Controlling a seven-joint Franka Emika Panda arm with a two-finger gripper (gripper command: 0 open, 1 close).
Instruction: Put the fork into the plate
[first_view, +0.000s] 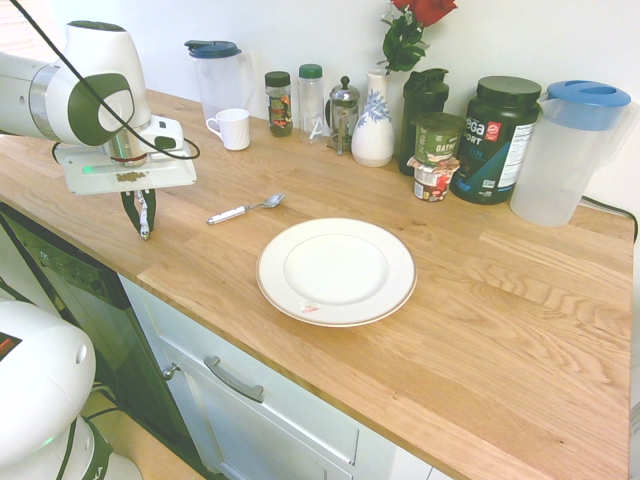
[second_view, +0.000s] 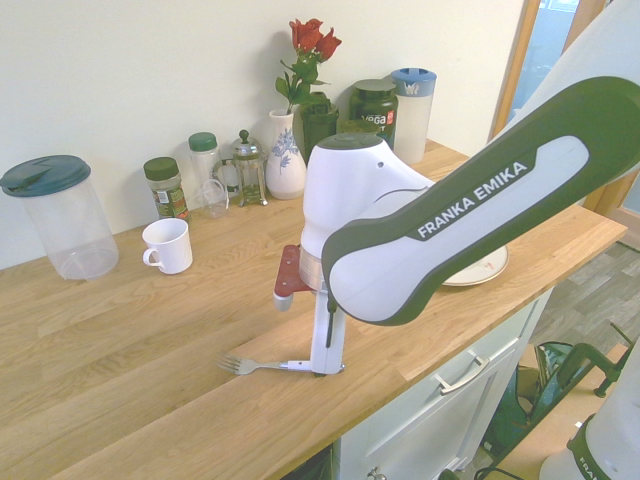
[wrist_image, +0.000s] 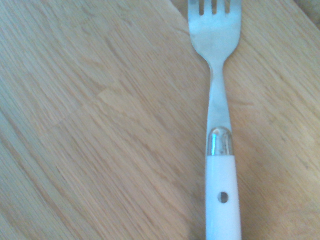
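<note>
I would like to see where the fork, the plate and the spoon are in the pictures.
fork (wrist_image: 216, 40): wrist view, on the metal head below the tines.
plate (first_view: 336, 270): first exterior view, on its bare white centre.
spoon (first_view: 272, 201): first exterior view, on its bowl.

One fork (second_view: 262, 366), one spoon (first_view: 246, 208), one plate (first_view: 336, 271), two pitchers (first_view: 574, 152), one mug (first_view: 232, 129).

plate (second_view: 478, 268) mostly hidden behind arm, fork (wrist_image: 218, 100) tines and handle end cut off
</note>
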